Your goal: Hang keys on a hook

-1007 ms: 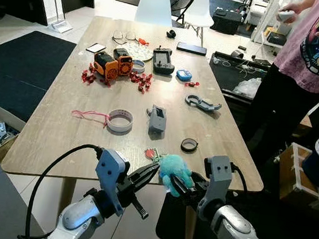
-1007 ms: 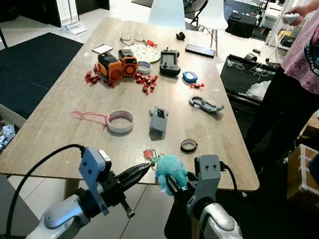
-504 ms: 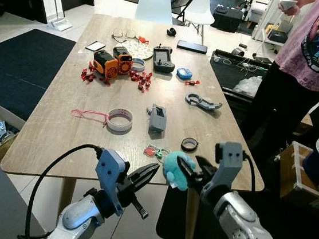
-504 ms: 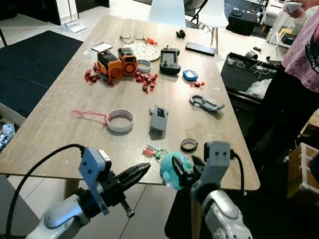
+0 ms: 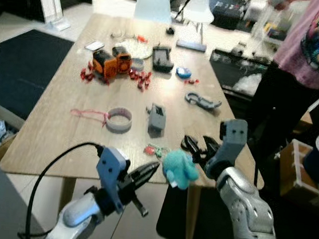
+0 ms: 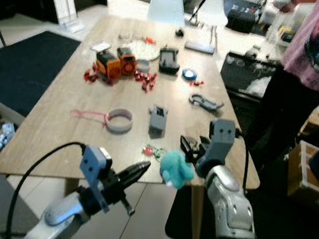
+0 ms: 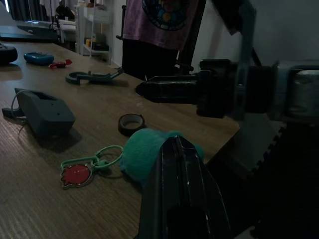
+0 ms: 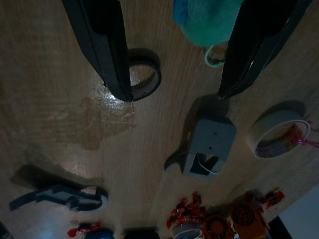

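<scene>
Keys with teal plush on table edge; my right gripper hovers above, fingers spread; left gripper pressed together, below edge.

We see a long wooden table, teal plush keychain at near edge, grey box, tape roll, black ring, orange toy, grey clamp, red pieces.

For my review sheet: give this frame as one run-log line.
phase: released | right gripper: open, over table edge | teal plush keychain: on table | left gripper: shut, idle
</scene>
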{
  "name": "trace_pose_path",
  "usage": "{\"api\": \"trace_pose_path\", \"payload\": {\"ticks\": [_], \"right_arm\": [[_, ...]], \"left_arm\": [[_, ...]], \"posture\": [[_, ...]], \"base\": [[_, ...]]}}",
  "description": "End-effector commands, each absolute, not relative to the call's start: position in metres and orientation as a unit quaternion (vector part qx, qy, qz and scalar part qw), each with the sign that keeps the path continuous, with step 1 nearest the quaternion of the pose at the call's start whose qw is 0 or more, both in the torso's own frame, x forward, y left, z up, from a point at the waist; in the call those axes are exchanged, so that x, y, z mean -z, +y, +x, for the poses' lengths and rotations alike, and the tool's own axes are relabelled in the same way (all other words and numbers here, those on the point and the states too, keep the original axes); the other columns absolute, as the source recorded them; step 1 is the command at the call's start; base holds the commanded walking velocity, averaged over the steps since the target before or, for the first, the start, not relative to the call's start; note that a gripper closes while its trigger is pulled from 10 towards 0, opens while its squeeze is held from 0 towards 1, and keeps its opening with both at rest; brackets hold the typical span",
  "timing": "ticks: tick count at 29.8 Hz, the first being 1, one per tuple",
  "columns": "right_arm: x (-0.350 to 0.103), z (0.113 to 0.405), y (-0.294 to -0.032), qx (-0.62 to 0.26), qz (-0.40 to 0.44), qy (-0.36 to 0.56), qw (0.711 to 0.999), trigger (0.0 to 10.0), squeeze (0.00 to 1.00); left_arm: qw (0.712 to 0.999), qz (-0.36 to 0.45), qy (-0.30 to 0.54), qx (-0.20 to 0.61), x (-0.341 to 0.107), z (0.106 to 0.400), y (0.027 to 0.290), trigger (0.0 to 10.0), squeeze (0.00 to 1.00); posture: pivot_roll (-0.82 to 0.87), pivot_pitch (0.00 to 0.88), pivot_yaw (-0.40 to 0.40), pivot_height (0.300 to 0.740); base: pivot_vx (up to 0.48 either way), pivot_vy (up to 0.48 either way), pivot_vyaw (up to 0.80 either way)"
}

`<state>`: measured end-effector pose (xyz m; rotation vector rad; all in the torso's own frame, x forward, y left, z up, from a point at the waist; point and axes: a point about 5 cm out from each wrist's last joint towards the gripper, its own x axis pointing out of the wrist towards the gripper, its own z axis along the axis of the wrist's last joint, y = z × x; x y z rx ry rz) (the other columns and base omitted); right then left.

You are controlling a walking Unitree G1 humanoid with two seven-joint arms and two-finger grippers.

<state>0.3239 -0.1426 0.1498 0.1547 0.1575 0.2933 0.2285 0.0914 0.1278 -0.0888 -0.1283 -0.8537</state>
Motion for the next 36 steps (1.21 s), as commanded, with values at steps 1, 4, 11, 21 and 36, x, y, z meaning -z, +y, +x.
{"api": "trace_pose_path", "payload": {"ticks": [1,4,11,21,36], "right_arm": [[-0.147,0.326,-0.143,-0.145,0.068,0.084,0.984,10.0,0.00],[-0.145,0.331,-0.137,-0.158,0.051,0.090,0.982,10.0,0.00],[-0.141,0.334,-0.134,-0.166,0.042,0.092,0.981,10.0,0.00],[-0.133,0.336,-0.123,-0.201,0.038,0.103,0.973,10.0,0.00],[-0.127,0.321,-0.112,-0.262,0.063,0.117,0.956,10.0,0.00]], "left_arm": [[0.907,-0.030,-0.054,0.417,-0.126,0.227,0.092,10.0,0.00],[0.911,-0.026,-0.052,0.409,-0.125,0.226,0.094,10.0,0.00],[0.916,-0.017,-0.051,0.398,-0.124,0.226,0.097,10.0,0.00],[0.917,-0.016,-0.049,0.397,-0.124,0.228,0.097,10.0,0.00],[0.917,-0.017,-0.049,0.396,-0.124,0.228,0.097,10.0,0.00]], "posture": [[0.07,0.063,-0.049,0.740],[0.07,0.065,-0.054,0.740],[0.07,0.068,-0.054,0.740],[0.07,0.070,-0.053,0.740],[0.07,0.070,-0.054,0.740]], "base": [[0.000,0.000,0.00],[0.000,0.000,0.00],[0.000,0.000,0.00],[0.000,0.000,0.00],[0.000,0.000,0.00]]}}
